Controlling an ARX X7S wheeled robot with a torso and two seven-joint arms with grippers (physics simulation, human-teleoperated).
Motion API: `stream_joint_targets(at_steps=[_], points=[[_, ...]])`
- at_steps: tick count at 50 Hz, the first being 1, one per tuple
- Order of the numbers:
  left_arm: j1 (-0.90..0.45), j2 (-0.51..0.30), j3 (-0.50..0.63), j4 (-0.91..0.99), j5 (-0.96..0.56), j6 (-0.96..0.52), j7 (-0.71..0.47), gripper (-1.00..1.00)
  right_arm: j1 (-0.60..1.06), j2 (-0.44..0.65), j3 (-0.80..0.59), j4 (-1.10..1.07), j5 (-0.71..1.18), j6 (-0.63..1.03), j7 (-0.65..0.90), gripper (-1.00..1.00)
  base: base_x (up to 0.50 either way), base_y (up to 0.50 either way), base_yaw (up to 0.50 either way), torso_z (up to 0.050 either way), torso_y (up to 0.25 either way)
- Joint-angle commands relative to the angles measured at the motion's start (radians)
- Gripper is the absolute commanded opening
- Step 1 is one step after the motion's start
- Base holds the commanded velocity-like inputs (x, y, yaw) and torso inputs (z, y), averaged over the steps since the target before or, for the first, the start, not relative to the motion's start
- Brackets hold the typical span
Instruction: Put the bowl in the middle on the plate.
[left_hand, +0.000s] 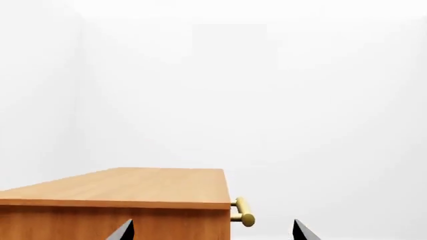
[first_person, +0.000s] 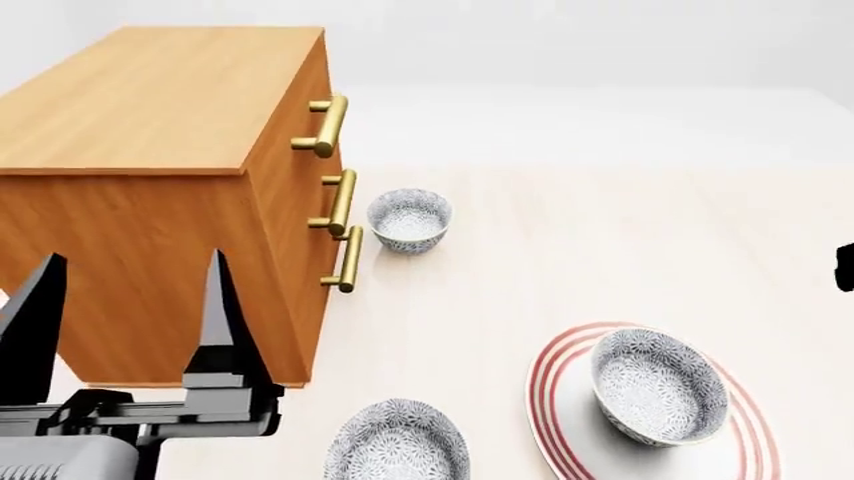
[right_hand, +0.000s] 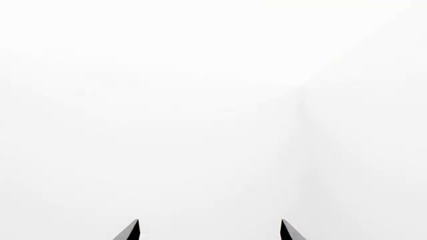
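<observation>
Three speckled bowls showed in the head view, and the bowl (first_person: 658, 386) sat on the plate (first_person: 558, 420), off toward its far rim rather than centred. The others lay apart: one (first_person: 408, 220) by the drawer handles (first_person: 336, 203) of the wooden cabinet (first_person: 160, 160), one (first_person: 396, 441) at the near edge. The left gripper (first_person: 130, 300) hung spread and empty (well left of the plate, before the cabinet). The right gripper (right_hand: 208, 231) was likewise spread, holding nothing, facing blank wall. The job looked done; neither arm was near the bowl.
</observation>
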Motion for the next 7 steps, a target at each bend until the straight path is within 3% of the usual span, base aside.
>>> stream_joint_targets(at_steps=[1, 7], points=[[0.003, -0.004, -0.006, 0.004, 0.011, -0.003, -0.005, 1.0, -0.119, 0.037, -0.029, -0.075, -0.07, -0.211, 0.082, 1.0, 0.0, 0.0, 0.0, 0.0, 0.25], [0.003, -0.007, -0.01, 0.012, 0.016, -0.006, -0.009, 1.0, -0.198, 0.042, -0.038, -0.067, -0.086, -0.325, 0.107, 1.0, 0.0, 0.0, 0.0, 0.0, 0.25]])
